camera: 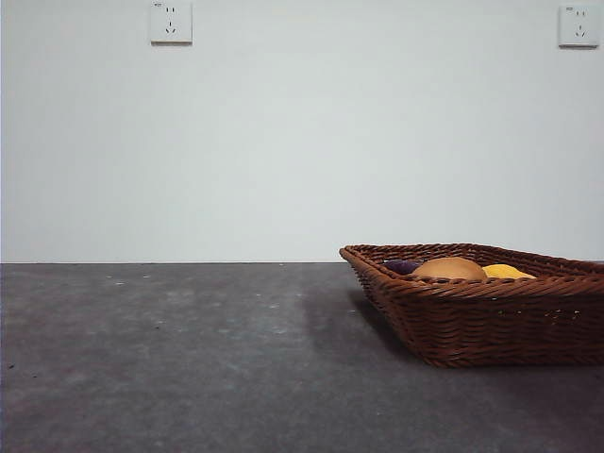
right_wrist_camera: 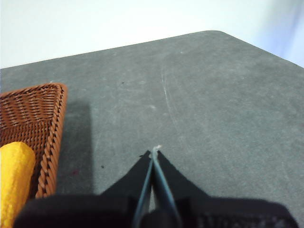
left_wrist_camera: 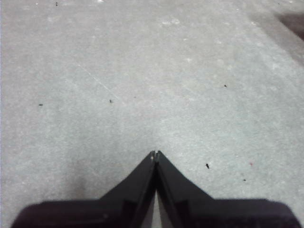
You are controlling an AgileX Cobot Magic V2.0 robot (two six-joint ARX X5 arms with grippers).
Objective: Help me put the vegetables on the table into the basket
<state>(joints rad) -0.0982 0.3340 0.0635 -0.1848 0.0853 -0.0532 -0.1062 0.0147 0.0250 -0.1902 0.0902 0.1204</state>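
Note:
The wicker basket (camera: 491,316) stands on the dark grey table (camera: 170,359) at the right of the front view. Inside it lie the brown potato (camera: 449,269), the yellow vegetable (camera: 507,272) and a sliver of the dark purple eggplant (camera: 402,266). The right wrist view shows the basket's corner (right_wrist_camera: 50,137) with the yellow vegetable (right_wrist_camera: 14,178) in it. My right gripper (right_wrist_camera: 155,153) is shut and empty over the table beside the basket. My left gripper (left_wrist_camera: 155,153) is shut and empty over bare table (left_wrist_camera: 142,85).
A white wall with two power sockets (camera: 171,22) rises behind the table. The table's rounded far corner (right_wrist_camera: 216,33) shows in the right wrist view. Neither arm shows in the front view.

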